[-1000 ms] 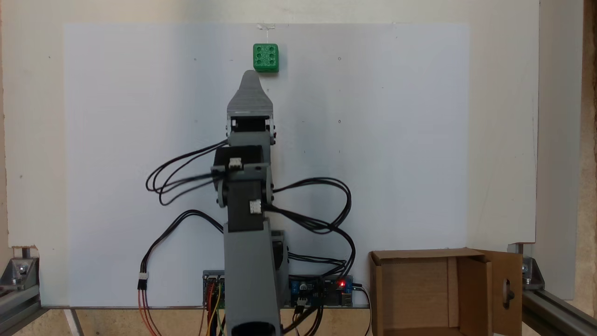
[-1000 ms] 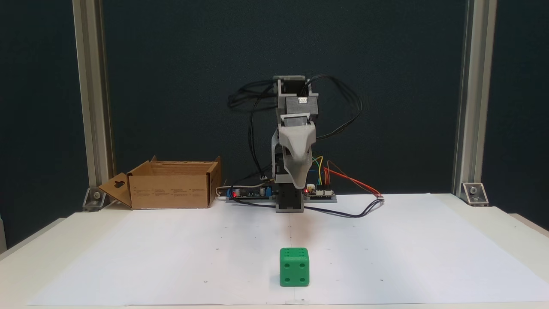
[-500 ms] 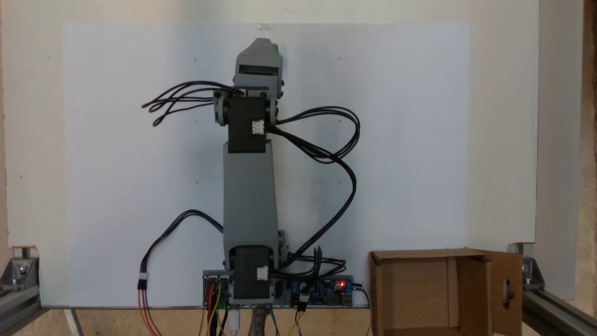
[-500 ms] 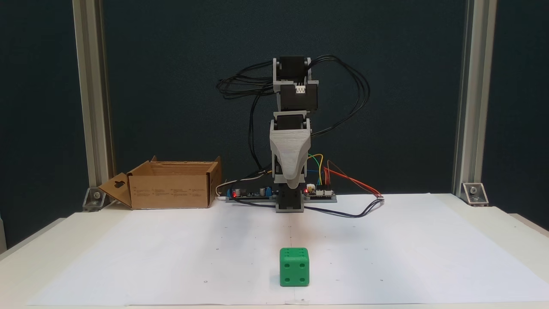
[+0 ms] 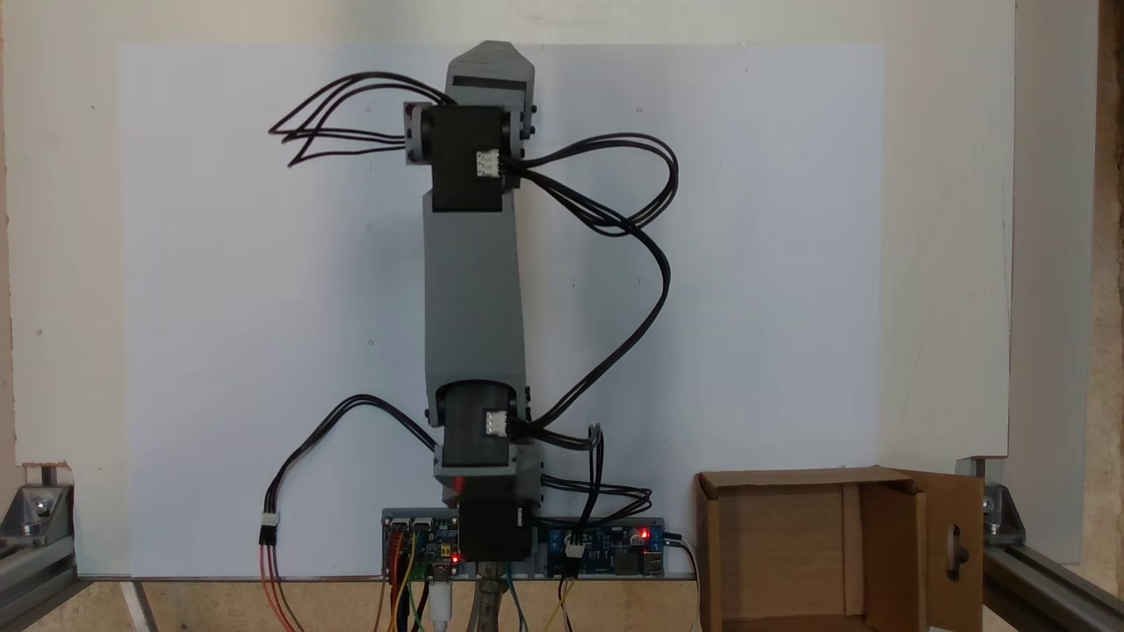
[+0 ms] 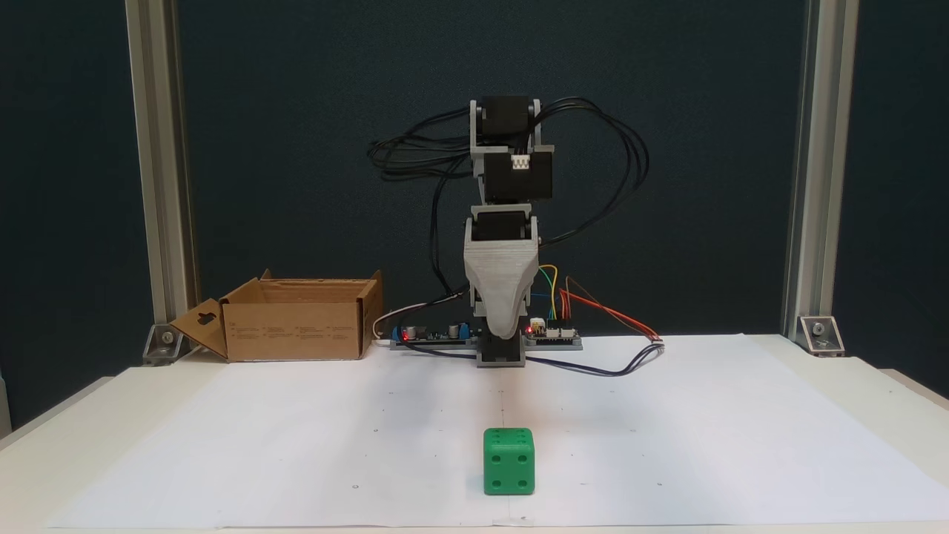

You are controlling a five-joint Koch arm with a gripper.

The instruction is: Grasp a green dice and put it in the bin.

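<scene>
On the white paper sheet (image 6: 296, 445), at about 6 o'clock in a fixed view, the green dice (image 6: 508, 460) is sitting flat, its four-pip face turned toward that camera. Well above it and further back, the gripper (image 6: 506, 331) is hanging tip-down from the outstretched grey arm (image 5: 474, 298). Its pale jaw is facing the camera and hiding the other one, so I cannot tell whether the fingers are spread or closed; nothing is showing between them. Seen from above in a fixed view, the arm is reaching toward 12 o'clock and covering the spot where the dice would be. The cardboard bin (image 6: 296, 319) is standing open at 9 o'clock of the arm's base, well apart from the dice, its keyhole-cut flap (image 6: 200, 326) folding outward. Black cables (image 5: 615, 219) are looping beside the arm.
</scene>
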